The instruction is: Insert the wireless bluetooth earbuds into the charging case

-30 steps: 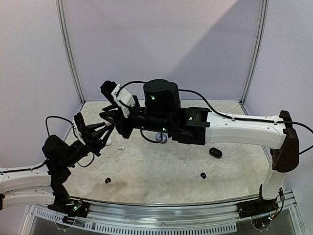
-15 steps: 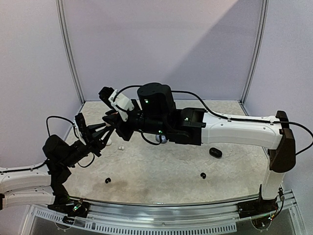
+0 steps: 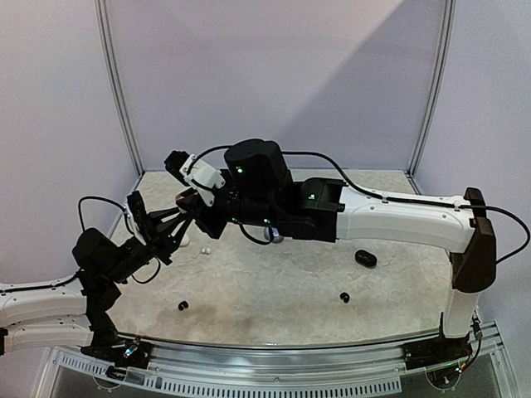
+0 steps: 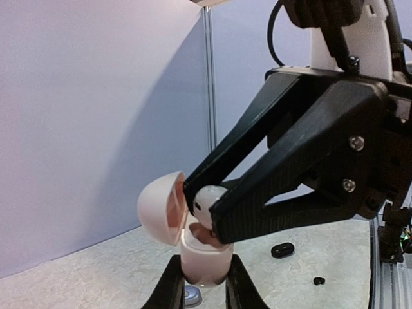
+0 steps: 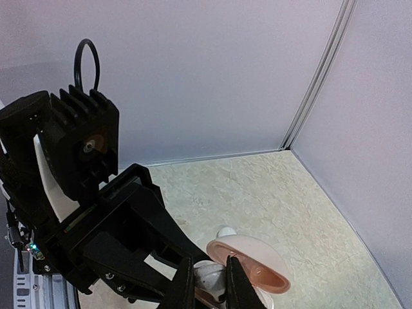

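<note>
The left gripper (image 4: 205, 273) is clamped on the lower half of a pale pink case (image 4: 196, 254), one finger on each side of it, and holds it upright above the table (image 3: 290, 282). The case's lid (image 4: 159, 207) is swung open and leans away to the left of those fingers, its pink inside facing the opening. The right gripper (image 4: 201, 206) reaches in from the other side with its jaws pinched on a white bud (image 4: 206, 198), one fingertip above it and one below. That bud hangs directly over the left gripper's fingers, at the mouth of the case and close against the inside of the lid; whether it touches the case cannot be told. In the right wrist view the bud sits between that gripper's own fingertips with the open lid just beyond them. On the table below the two grippers, close by, lie two white buds (image 3: 205, 250). Well off to the right of the grippers lies a black case (image 3: 365, 259), and two black buds (image 3: 344, 297) rest nearer the arm bases, well apart from each other.
</note>
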`<state>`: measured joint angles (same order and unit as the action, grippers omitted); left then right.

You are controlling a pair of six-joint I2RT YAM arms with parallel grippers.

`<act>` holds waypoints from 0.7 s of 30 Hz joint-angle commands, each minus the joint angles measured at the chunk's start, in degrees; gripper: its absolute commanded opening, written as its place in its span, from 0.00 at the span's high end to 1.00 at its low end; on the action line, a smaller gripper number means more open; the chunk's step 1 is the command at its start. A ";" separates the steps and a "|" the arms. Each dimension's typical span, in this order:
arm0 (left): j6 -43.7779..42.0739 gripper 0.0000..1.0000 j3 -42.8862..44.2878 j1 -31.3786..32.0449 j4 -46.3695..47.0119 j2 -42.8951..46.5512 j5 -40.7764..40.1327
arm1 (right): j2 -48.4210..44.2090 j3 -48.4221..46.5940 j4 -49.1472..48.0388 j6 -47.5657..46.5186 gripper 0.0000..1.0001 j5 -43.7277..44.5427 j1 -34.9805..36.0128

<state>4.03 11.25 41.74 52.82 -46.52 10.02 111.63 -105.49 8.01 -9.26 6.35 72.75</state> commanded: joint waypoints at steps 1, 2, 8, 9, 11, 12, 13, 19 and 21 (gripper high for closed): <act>-1.01 1.00 -0.70 0.80 1.42 0.02 1.06 | 2.59 -1.58 3.55 0.47 0.80 0.83 0.36; -1.03 1.00 -0.70 0.80 1.42 -0.02 1.06 | 2.62 -1.64 3.53 0.43 0.73 1.05 0.33; -0.96 1.00 -0.70 0.80 1.43 -0.02 1.23 | 2.56 -2.72 4.28 0.46 0.64 1.14 0.37; -0.96 1.00 -0.70 0.80 1.46 0.02 1.18 | 2.48 -2.92 4.36 0.50 0.63 1.06 0.33; -0.86 1.00 -0.70 0.80 1.47 -0.03 1.25 | 1.99 -3.13 4.51 0.39 0.62 0.80 0.33; -0.87 1.00 -0.70 0.83 1.50 0.09 1.31 | 1.74 -3.20 4.55 0.34 0.62 0.82 0.37; -0.84 1.00 -0.70 0.83 1.47 0.08 1.19 | 1.30 -3.15 4.70 0.26 0.62 1.00 0.33; -0.78 1.00 -0.71 0.89 1.37 0.03 1.36 | -0.80 -2.96 5.11 -0.56 0.55 0.50 0.35; -0.70 1.00 -0.74 0.89 1.38 -0.02 1.38 | -1.63 -2.92 4.84 -0.75 0.54 -0.13 0.35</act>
<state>3.81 11.25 41.74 52.34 -46.54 10.13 112.33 -107.46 10.76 -9.58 6.74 73.12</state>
